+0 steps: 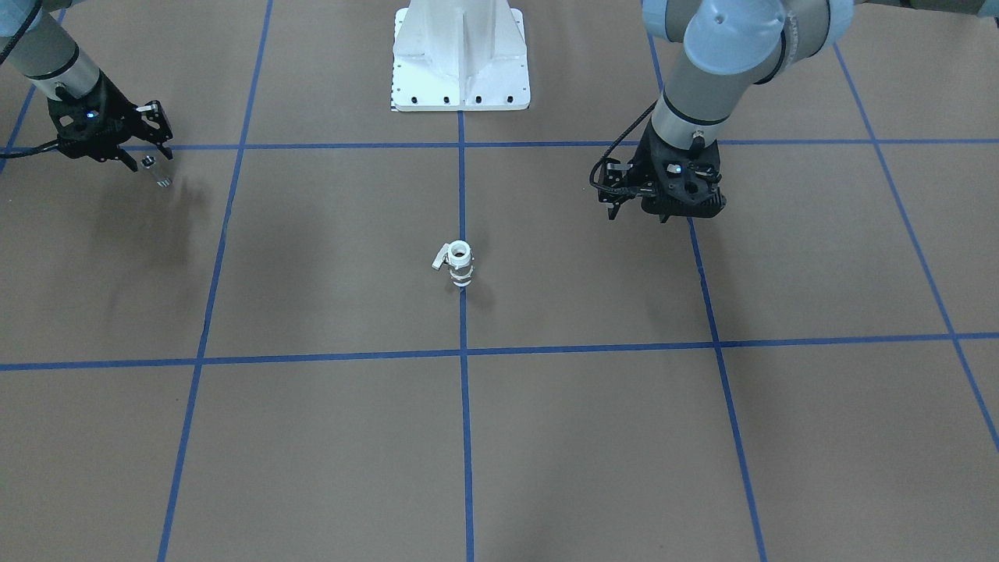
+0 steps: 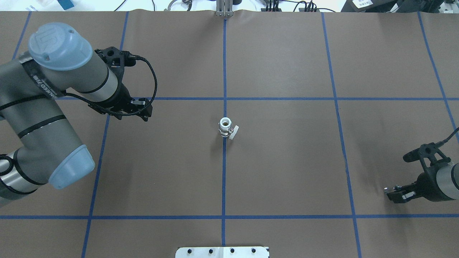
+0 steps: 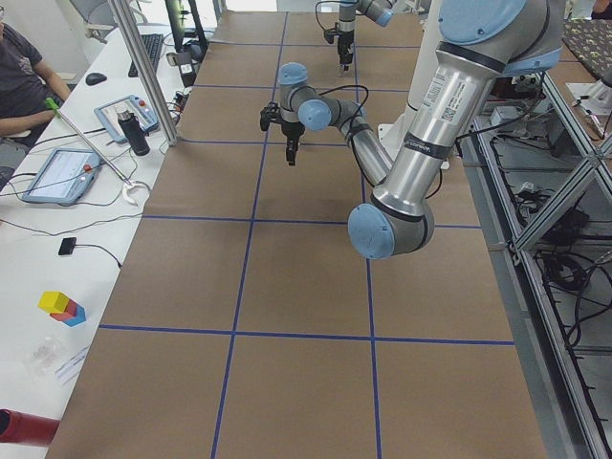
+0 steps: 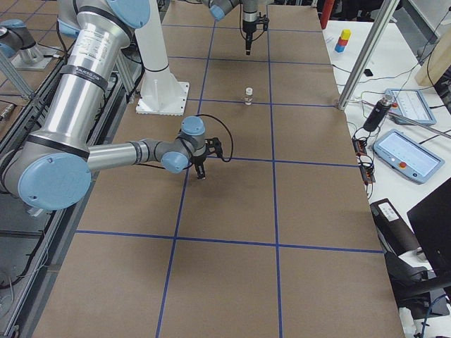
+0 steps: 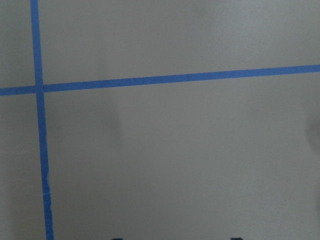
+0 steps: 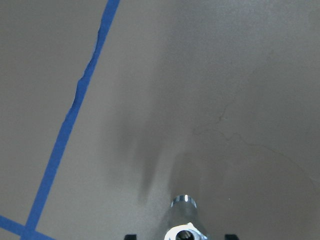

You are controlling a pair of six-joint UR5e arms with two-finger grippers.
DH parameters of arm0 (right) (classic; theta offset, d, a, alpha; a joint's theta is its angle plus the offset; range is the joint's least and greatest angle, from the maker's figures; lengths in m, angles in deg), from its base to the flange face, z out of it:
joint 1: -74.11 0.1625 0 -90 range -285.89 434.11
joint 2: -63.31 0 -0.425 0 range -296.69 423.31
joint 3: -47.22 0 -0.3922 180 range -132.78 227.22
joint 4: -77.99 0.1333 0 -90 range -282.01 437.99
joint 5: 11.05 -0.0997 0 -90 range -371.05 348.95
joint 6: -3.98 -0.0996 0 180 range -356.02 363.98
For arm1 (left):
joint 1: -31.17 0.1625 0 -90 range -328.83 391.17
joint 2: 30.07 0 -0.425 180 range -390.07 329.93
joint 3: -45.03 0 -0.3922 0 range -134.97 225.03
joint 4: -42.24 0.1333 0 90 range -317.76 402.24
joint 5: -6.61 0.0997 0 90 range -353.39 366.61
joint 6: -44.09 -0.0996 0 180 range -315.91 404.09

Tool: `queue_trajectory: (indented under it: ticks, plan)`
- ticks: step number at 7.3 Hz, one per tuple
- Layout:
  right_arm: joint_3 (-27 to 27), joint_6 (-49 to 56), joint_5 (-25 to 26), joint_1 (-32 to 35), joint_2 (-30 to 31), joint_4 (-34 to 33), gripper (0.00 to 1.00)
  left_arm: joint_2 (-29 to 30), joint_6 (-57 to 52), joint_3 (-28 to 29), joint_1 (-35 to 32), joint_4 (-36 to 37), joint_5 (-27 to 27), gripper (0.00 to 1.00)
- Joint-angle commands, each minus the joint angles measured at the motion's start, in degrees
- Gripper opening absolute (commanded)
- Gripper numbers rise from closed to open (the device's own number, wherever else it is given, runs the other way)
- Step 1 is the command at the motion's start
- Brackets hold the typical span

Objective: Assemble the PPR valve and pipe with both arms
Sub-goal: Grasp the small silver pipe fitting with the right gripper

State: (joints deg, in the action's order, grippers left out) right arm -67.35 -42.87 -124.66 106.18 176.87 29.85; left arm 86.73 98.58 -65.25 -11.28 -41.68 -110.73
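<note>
Jaws: right gripper (image 1: 147, 158) open around pipe (image 1: 159, 173), pointing down, low toward tabletop's right edge. Left gripper (image 1: 638, 212) spread, pointing down, hovering. Valve (image 1: 460, 264) upright at tabletop (image 1: 312, 437) centre, well apart from both.

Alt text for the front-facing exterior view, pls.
The PPR valve stands upright mid-frame on a blue tape line of the brown table. At the view's left the right gripper is open around the pipe; at the view's right the left gripper hovers empty, jaws open.
</note>
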Motion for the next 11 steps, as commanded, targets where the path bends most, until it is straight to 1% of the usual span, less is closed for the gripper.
queue_trajectory:
  ticks: [1, 10, 11]
  plan:
    - [0.0, 0.0, 0.1, -0.2, -0.1, 0.0, 0.48, 0.0, 0.1, 0.1, 0.0, -0.1, 0.0, 0.78]
    - [0.1, 0.0, 0.1, 0.7, -0.4, 0.0, 0.48, -0.1, 0.1, 0.2, 0.0, -0.2, 0.0, 0.78]
    - [0.1, 0.0, 0.1, 0.7, -0.4, 0.0, 0.46, -0.1, 0.1, 0.2, 0.0, -0.2, 0.0, 0.78]
